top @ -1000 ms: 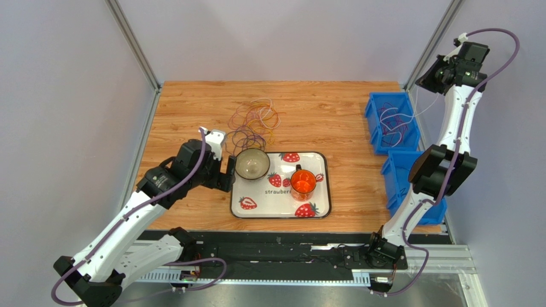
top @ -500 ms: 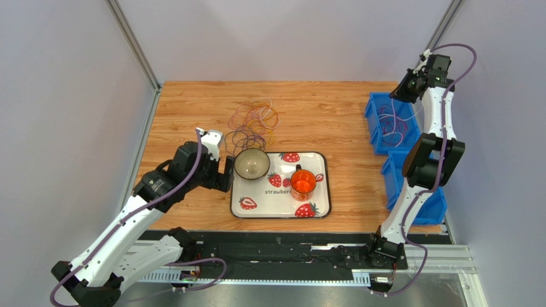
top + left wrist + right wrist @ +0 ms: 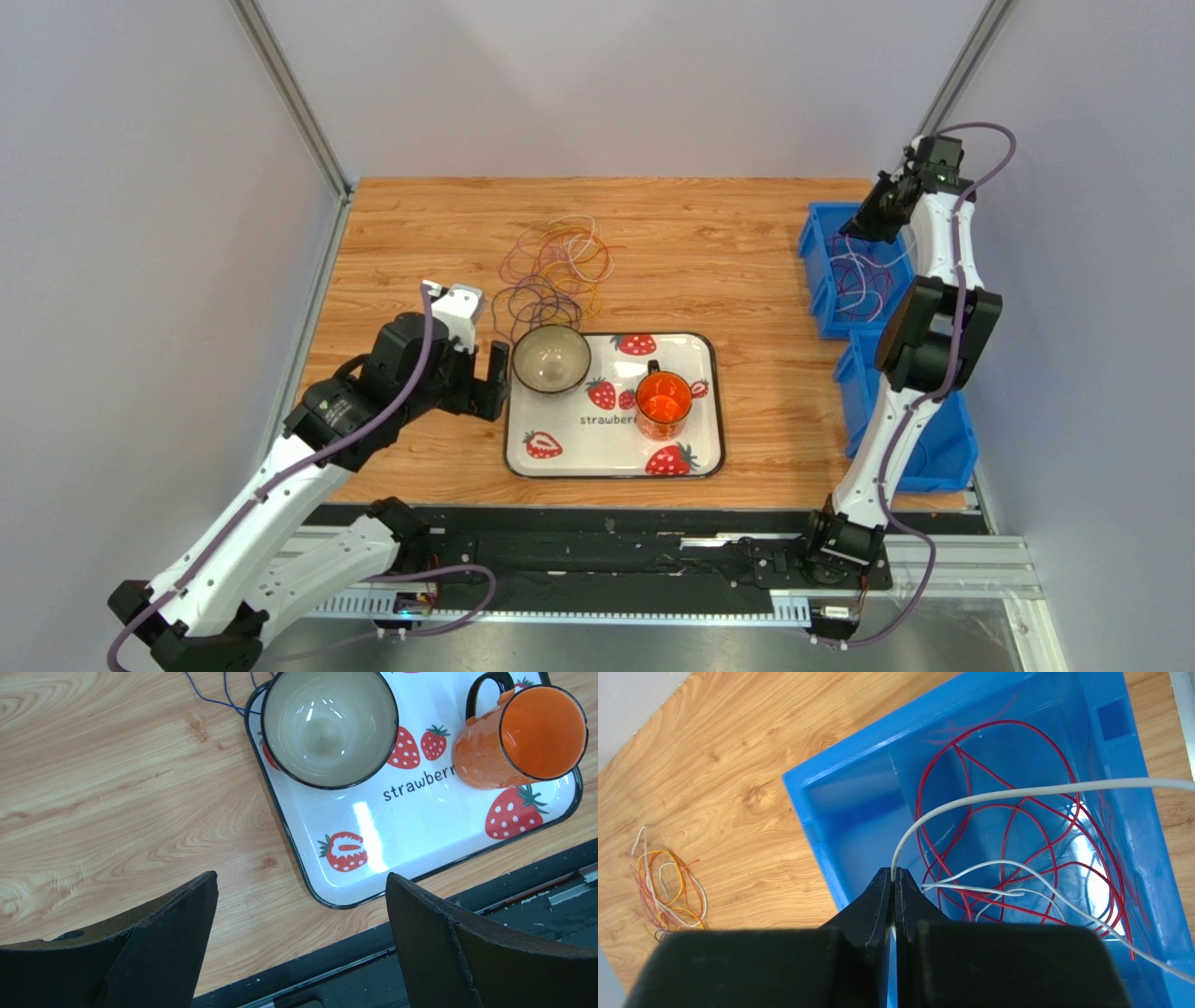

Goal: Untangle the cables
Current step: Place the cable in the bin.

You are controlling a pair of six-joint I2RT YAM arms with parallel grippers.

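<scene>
The tangled cables point(image 3: 558, 266), purple, orange and yellow loops, lie on the wooden table behind the bowl point(image 3: 551, 360); the right wrist view shows them far left point(image 3: 668, 889). My right gripper point(image 3: 893, 875) is shut on a thin white cable point(image 3: 990, 798) over the far blue bin point(image 3: 829, 854), which holds red cables point(image 3: 1011, 812). In the top view that gripper point(image 3: 877, 210) hangs at the bin's far edge. My left gripper point(image 3: 302, 896) is open and empty, well above the table beside the tray's left edge point(image 3: 491, 385).
A strawberry-print tray point(image 3: 561, 448) carries the bowl point(image 3: 328, 724) and an orange mug point(image 3: 662, 402). A second blue bin point(image 3: 919, 420) stands nearer on the right. Purple cable ends point(image 3: 210, 700) reach the tray's far corner. Grey walls enclose the table.
The right arm has swung down and inward from high at the right, bringing the white cable over the far bin. The left arm has barely moved.
</scene>
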